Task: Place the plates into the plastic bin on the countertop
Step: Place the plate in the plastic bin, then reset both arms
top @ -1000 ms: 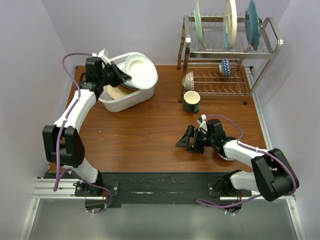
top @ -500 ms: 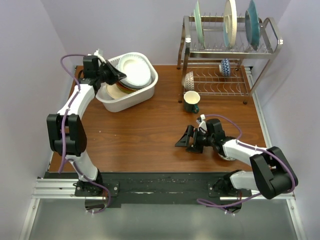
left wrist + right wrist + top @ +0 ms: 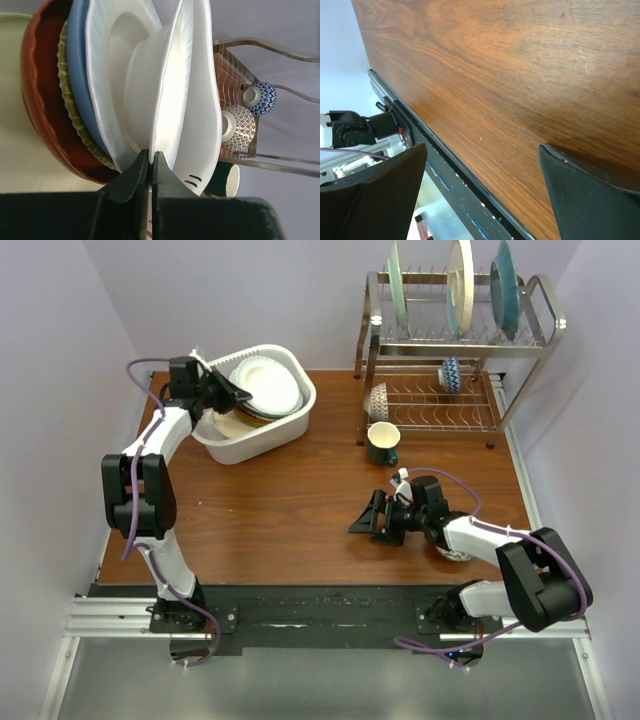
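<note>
From above, the white plastic bin (image 3: 232, 450) on the brown wooden tabletop (image 3: 300, 490) holds several plates (image 3: 265, 385); three plates (image 3: 460, 285) stand in the steel wire rack (image 3: 430, 405). Left wrist: left jaws pinch a white ribbed plate's (image 3: 175, 100) rim. Right wrist: right jaws spread, empty.

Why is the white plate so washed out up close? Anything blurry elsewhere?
Left wrist: the white round plate glares, detail partly lost, pinched by the left gripper. Right wrist: dark reddish-brown wooden countertop grain sharp, black fingers slightly soft-edged. Top external: even light, faint shadows.
</note>
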`<move>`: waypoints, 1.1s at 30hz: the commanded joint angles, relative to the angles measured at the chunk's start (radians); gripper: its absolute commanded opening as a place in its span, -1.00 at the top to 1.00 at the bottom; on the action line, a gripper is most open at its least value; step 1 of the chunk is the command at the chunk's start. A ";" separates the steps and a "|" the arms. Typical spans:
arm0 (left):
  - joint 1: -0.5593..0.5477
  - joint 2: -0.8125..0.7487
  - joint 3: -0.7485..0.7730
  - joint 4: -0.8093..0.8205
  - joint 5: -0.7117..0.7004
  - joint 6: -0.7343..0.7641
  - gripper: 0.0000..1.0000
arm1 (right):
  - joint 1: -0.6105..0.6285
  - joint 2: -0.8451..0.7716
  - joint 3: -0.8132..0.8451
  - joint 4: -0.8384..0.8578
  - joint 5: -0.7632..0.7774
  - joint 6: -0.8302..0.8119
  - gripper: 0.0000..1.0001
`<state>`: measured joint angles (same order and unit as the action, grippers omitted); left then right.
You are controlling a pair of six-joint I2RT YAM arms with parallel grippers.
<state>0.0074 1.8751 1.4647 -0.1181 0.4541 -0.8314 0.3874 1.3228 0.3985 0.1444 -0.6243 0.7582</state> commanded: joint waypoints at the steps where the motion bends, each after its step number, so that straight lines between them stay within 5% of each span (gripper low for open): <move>1: 0.035 0.007 0.091 0.126 0.044 -0.032 1.00 | 0.004 0.033 0.003 -0.028 0.021 -0.031 -0.97; 6: 0.048 0.015 0.095 0.121 0.060 -0.032 0.84 | 0.004 0.036 0.003 -0.029 0.017 -0.036 -0.97; 18: 0.054 -0.079 0.143 0.006 -0.022 0.026 -0.48 | 0.004 0.032 0.000 -0.032 0.009 -0.040 -0.97; 27: 0.049 -0.229 0.223 -0.127 -0.038 0.129 -0.99 | 0.004 0.012 0.037 -0.106 0.046 -0.065 -0.97; 33: 0.049 -0.336 0.189 -0.241 -0.046 0.251 -1.00 | 0.004 -0.034 0.085 -0.216 0.104 -0.109 -0.97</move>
<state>0.0505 1.6165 1.6485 -0.2642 0.4160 -0.6899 0.3878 1.3281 0.4431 0.0582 -0.6106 0.7158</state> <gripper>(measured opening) 0.996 0.986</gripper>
